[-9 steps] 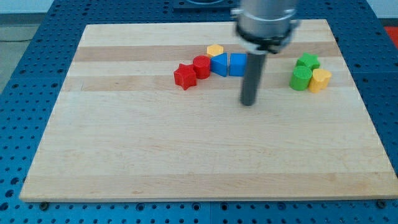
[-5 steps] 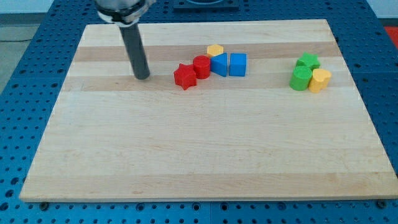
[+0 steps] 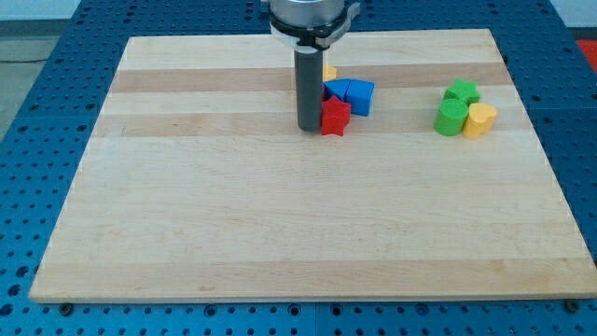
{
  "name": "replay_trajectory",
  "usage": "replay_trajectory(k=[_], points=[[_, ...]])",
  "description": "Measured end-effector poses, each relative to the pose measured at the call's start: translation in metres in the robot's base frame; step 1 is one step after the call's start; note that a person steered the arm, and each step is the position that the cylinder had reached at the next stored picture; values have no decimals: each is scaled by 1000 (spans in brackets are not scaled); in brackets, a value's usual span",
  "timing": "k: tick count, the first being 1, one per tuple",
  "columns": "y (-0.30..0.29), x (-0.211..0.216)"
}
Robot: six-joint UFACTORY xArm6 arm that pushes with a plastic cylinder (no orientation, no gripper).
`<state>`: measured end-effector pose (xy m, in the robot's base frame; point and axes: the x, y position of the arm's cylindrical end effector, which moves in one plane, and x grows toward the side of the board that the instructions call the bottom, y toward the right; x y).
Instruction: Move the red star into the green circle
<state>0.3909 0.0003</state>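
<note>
The red star lies on the wooden board near the top middle. My tip touches its left side. Two blue blocks sit just above and to the right of the star, close against it. A yellow block peeks out beside the rod, above them. The red round block is hidden behind the rod. The green circle block stands well to the right, with a green star-like block above it and a yellow block on its right.
The board lies on a blue perforated table. The robot's grey wrist hangs over the board's top edge.
My tip swept left, then came back right against the red star. The star has slid right and now sits under the blue blocks, which have shifted; the red round block is now hidden.
</note>
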Motion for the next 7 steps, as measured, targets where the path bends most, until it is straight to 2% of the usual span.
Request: replay_trajectory(k=[2,5,7], points=[[15,-12],[100,-11],[127,-11]])
